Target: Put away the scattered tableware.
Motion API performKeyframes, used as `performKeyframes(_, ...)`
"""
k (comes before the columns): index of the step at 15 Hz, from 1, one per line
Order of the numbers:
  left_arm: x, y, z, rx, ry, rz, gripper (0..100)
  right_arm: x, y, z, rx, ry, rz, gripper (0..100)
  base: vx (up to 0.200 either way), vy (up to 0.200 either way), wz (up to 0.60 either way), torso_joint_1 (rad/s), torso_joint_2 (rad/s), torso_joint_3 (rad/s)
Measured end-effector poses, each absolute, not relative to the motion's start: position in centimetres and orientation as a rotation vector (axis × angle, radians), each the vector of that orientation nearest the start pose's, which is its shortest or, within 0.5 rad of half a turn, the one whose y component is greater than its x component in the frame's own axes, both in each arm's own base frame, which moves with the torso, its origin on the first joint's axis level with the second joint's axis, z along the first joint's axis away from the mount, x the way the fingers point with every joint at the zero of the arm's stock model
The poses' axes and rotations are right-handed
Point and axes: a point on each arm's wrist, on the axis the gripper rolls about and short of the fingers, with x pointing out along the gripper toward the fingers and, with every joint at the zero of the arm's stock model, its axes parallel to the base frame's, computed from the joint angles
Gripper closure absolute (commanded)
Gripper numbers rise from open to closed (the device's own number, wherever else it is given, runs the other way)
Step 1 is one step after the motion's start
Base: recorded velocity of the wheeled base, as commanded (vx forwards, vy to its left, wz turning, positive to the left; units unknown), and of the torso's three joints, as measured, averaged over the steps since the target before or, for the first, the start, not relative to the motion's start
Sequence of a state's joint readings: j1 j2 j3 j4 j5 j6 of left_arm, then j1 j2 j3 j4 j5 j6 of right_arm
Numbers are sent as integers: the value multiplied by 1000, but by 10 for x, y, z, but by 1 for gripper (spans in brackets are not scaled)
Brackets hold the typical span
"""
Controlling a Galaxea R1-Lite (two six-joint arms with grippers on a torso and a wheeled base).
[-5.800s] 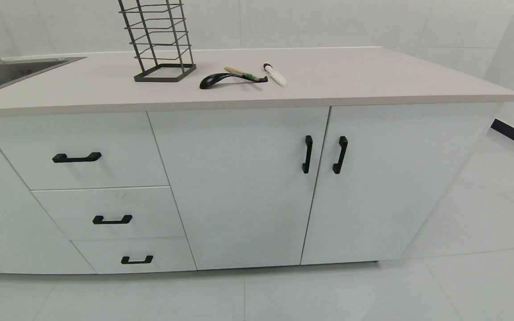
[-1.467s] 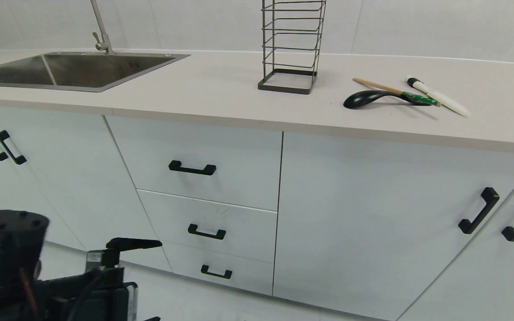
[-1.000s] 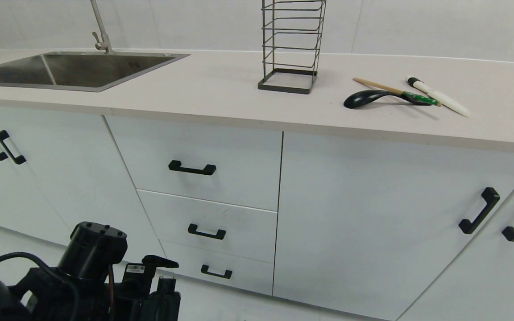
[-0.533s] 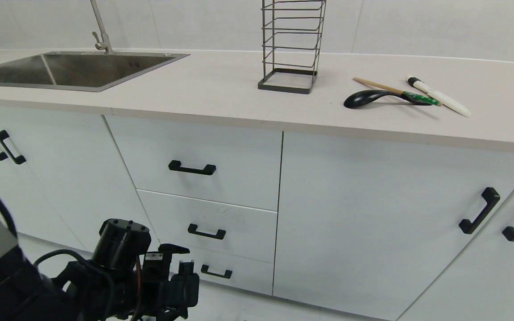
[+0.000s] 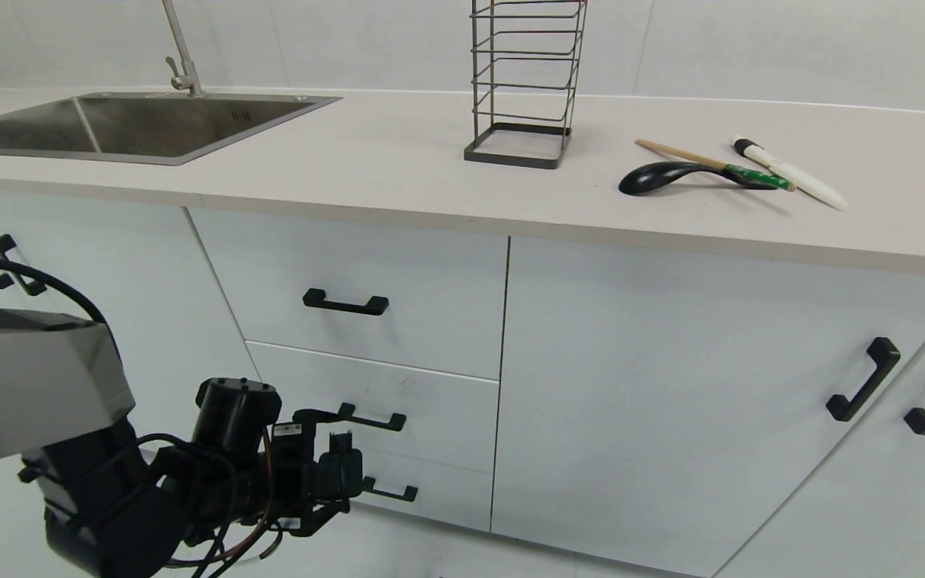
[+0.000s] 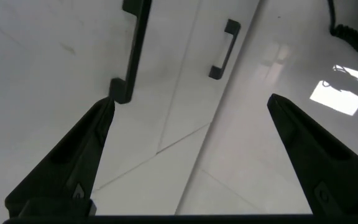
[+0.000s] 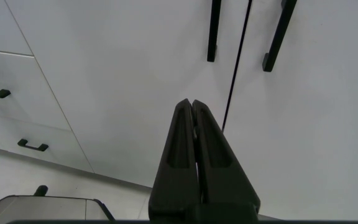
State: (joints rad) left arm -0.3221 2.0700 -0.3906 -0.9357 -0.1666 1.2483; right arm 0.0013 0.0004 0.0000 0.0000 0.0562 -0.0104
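Observation:
On the right of the counter lie a black spoon (image 5: 662, 177), wooden chopsticks with a green band (image 5: 711, 164) and a white utensil with a black end (image 5: 788, 176), close together. My left gripper (image 5: 340, 464) is low in front of the drawer stack, open, level with the middle drawer handle (image 5: 374, 419) and the bottom drawer handle (image 5: 389, 490). In the left wrist view its fingers stand wide apart around nothing (image 6: 190, 99), with a drawer handle (image 6: 129, 50) just beyond one fingertip. My right gripper (image 7: 192, 104) is shut and empty, facing white cabinet doors.
A tall wire rack (image 5: 523, 80) stands mid-counter, left of the utensils. A steel sink (image 5: 133, 124) with a faucet (image 5: 180, 48) is at the far left. The top drawer handle (image 5: 345, 303) is above my left gripper. Cabinet door handles (image 5: 861, 379) are at the right.
The head camera shifted early on. Over the last second my left arm came down from the left and moved right toward the drawers. The utensils have not moved.

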Motion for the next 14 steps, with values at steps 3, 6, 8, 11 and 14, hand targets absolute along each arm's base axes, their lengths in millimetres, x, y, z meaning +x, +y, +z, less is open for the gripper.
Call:
performKeyframes(3,275,-95,4,1226,352,-877,0,-23,1,75,-10,1,58,100,0,0,0,0,0,0)
performKeyframes(6,283,-102,-4,1227,343,-893,0,-23,1,75,-10,0,57,100,0,0,0,0,0,0)
performKeyframes(8,285,-103,-9,1226,352,-900,0,-23,1,75,-10,0,58,100,0,0,0,0,0,0)
performKeyframes(11,293,-106,-10,1231,335,-892,0,-23,1,75,-10,0,58,100,0,0,0,0,0,0)
performKeyframes(14,302,-111,-16,1233,326,-891,0,-23,1,75,-10,0,57,100,0,0,0,0,0,0)
